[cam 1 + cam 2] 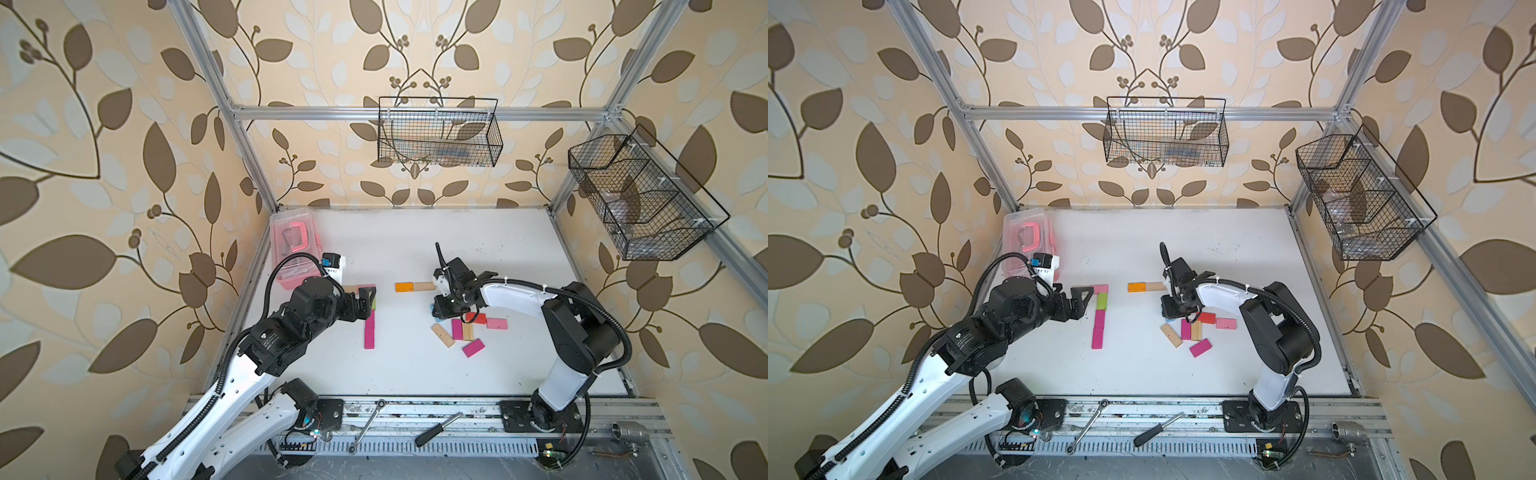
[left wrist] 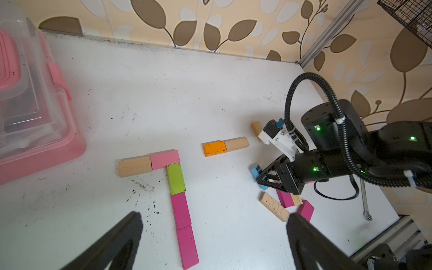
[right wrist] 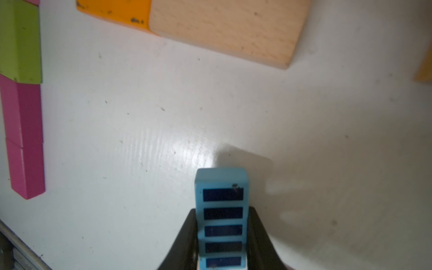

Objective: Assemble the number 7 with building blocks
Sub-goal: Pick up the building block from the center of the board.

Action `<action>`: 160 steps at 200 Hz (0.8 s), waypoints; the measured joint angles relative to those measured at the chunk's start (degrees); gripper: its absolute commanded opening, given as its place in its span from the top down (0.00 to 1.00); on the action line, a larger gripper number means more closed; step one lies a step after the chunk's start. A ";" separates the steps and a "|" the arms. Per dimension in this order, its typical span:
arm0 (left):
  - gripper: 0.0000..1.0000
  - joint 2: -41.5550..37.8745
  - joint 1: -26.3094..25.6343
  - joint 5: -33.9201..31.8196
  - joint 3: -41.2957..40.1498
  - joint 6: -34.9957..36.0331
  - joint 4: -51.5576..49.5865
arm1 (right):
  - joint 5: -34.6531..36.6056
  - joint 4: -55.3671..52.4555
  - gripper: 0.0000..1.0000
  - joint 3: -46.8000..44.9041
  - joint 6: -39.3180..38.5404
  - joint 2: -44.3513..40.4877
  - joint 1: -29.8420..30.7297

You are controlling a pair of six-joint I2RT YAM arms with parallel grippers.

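Note:
A row of a plain wood block [image 2: 135,166] and a pink block [image 2: 165,159] lies on the white table. From the pink one a lime green block [image 2: 176,178] and two magenta blocks [image 2: 181,210] run down in a line. My left gripper [image 2: 215,221] hovers open over this shape, holding nothing; in a top view it [image 1: 1084,297] is beside the row. An orange block [image 2: 214,148] and a wood block [image 2: 236,144] lie end to end apart. My right gripper [image 3: 222,212] is shut on the blue black-striped block [image 3: 222,184], low over the table beside the loose pile [image 1: 465,332].
A pink translucent box [image 1: 291,249] stands at the back left, behind my left arm. Loose red [image 1: 478,318], pink [image 1: 496,323], wood and magenta blocks lie under my right wrist. A wrench [image 1: 368,428] and a screwdriver [image 1: 438,430] rest on the front rail. Wire baskets [image 1: 438,133] hang on the walls.

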 measured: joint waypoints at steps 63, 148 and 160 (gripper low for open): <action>0.01 0.17 0.00 0.02 -0.11 0.00 0.26 | 4.26 3.93 1.00 -0.33 9.40 -0.07 2.64; 0.01 0.50 0.00 0.02 -0.11 0.02 0.28 | 10.40 0.46 1.00 3.87 11.23 1.70 2.03; 0.01 0.50 0.00 0.02 -0.11 0.02 0.28 | 10.69 0.31 1.00 4.44 10.93 2.01 2.01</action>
